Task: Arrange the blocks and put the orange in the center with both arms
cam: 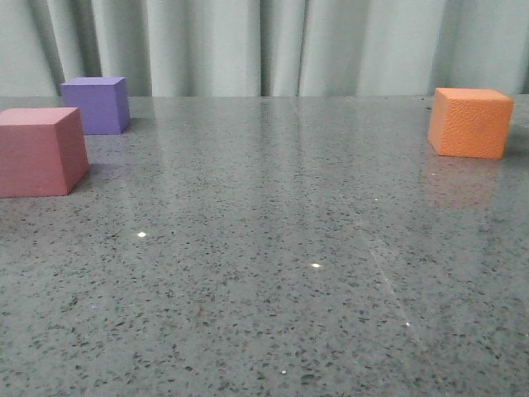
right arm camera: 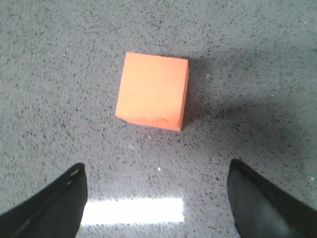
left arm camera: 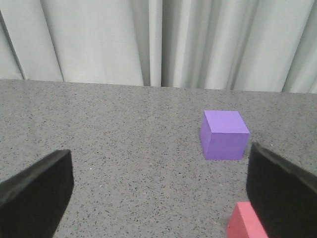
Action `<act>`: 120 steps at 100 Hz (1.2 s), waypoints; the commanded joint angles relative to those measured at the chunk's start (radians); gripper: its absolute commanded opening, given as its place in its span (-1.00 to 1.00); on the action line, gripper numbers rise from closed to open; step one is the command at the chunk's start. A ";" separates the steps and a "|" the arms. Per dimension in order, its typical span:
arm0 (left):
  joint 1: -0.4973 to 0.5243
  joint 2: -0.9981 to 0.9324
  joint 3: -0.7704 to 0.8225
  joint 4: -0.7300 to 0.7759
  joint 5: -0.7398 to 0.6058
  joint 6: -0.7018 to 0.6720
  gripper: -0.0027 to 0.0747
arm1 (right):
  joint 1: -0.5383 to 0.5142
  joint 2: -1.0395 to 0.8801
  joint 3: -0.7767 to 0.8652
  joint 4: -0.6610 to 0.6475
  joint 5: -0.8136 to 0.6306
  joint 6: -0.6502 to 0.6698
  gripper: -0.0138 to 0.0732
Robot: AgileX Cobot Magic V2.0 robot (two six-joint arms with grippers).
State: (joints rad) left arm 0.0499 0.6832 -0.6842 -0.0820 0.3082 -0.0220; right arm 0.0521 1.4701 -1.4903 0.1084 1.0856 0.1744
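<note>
At the front view's left edge the pink cube (cam: 40, 151) sits on the desk (cam: 273, 273), the purple cube (cam: 97, 104) just behind. Far right, the orange cube (cam: 469, 122). The left pincer (left arm camera: 158, 198) and right pincer (right arm camera: 158, 203) both gape, empty.

Soft, even light is falling from overhead; a bright rectangular glare is shining on the glossy speckled grey tabletop (right arm camera: 49, 74), and the pebbled orange foam cube (right arm camera: 152, 91) is casting a soft shadow.

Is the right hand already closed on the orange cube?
No, in the right wrist view the right hand is open and the orange cube sits untouched beyond its fingers.
</note>
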 commanded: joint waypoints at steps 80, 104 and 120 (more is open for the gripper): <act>-0.001 0.005 -0.036 -0.011 -0.087 0.000 0.83 | 0.028 0.370 -0.375 -0.030 0.167 0.153 0.65; -0.001 0.005 -0.036 -0.011 -0.087 0.000 0.83 | 0.028 0.394 -0.375 -0.041 0.175 0.153 0.65; -0.001 0.005 -0.036 -0.011 -0.087 0.000 0.83 | 0.028 0.432 -0.375 -0.031 0.191 0.153 0.65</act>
State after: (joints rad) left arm 0.0499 0.6832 -0.6842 -0.0820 0.3044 -0.0220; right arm 0.0826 1.9342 -1.8354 0.0751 1.2422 0.3278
